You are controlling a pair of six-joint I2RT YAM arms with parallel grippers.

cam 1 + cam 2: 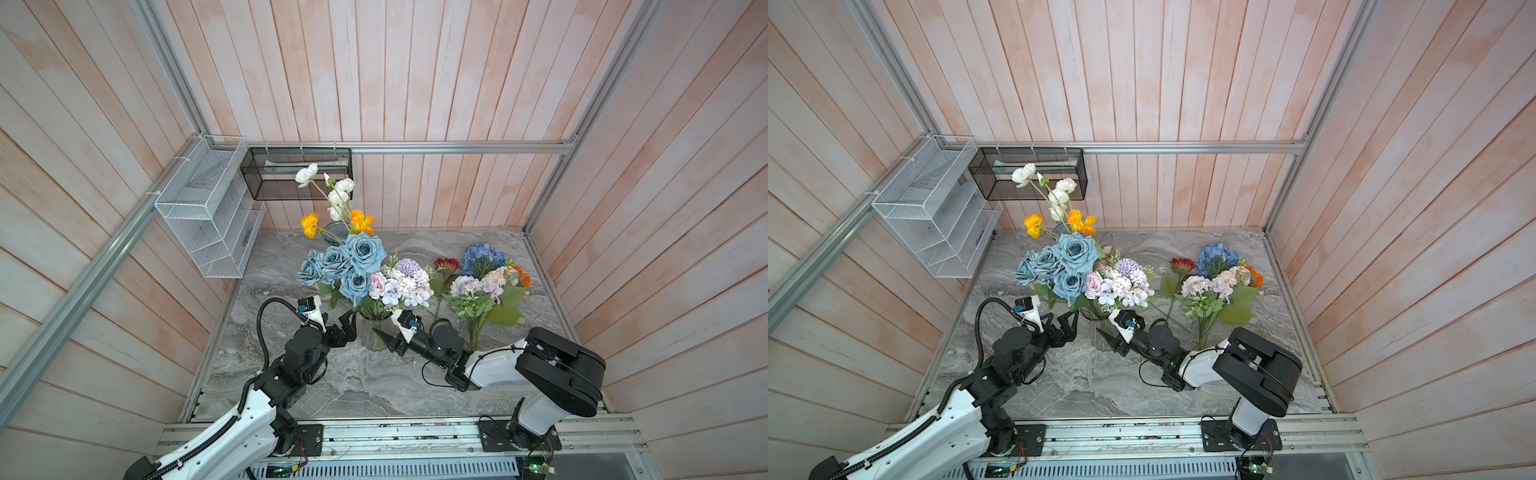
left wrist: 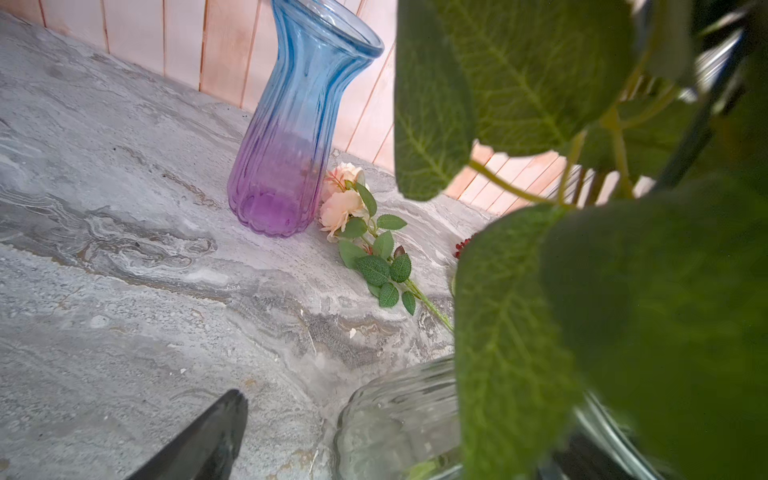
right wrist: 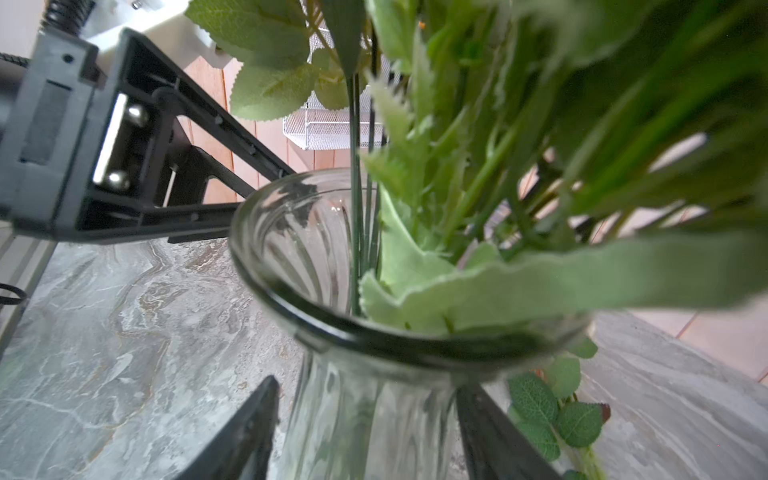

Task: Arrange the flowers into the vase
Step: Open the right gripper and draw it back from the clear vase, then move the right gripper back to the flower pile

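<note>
- Dusty-blue roses (image 1: 353,259) and a lilac-white spray (image 1: 405,282) stand in the clear vase (image 1: 374,336), stems near upright, heads up.
- Poppies (image 1: 361,222) rise from the clear vase, leaning toward the back wall.
- Remaining bunches (image 1: 482,286) lie on the grey marbled table (image 1: 353,386), heads toward the back wall.
- Left tool (image 1: 348,322): jaws wide apart beside the clear vase.
- Right tool (image 3: 365,388): fingers flank that vase's neck; they do not grip it yet.
- Pale plank walls (image 1: 415,83).

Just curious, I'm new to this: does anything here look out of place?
Yes: a peach rose sprig lies flat on the grey marble tabletop, blooms by the foot of the blue-to-purple glass vase, not standing in any vase.
</note>
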